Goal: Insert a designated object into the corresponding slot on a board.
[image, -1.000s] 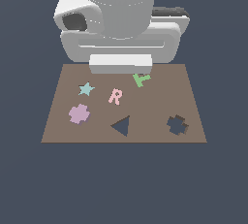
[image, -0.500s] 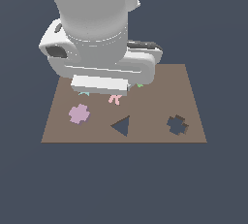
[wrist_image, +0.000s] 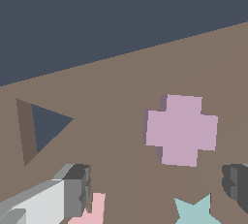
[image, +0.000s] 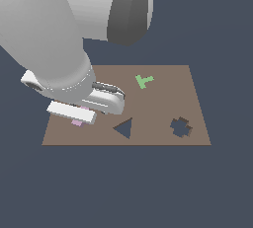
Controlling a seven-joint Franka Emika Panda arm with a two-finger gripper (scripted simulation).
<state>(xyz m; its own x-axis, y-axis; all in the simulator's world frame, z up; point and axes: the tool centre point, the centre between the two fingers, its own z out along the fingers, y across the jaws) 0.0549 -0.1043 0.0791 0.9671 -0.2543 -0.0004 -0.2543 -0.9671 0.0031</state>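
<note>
Mauve cross-shaped piece (wrist_image: 181, 130) lies flat on the brown board (image: 163, 101) near its left end in the exterior view, mostly hidden there beneath the arm. Above it hangs the gripper (wrist_image: 157, 189), fingers (wrist_image: 77, 189) spread apart and holding nothing. The lobed slot (image: 181, 127) sits well apart toward the board's right, with the triangular cutout (image: 124, 128) between them.

A large grey-white robot arm (image: 54, 39) fills the exterior view's left, its wrist low over the left end of a flat brown board (image: 163, 103). A sliver of mauve piece (image: 77, 122) shows beneath it. The board holds a green piece (image: 144, 80) at its far side, a triangular cutout (image: 124, 128) near the middle, and a cross-shaped slot (image: 181, 127) to the right.
</note>
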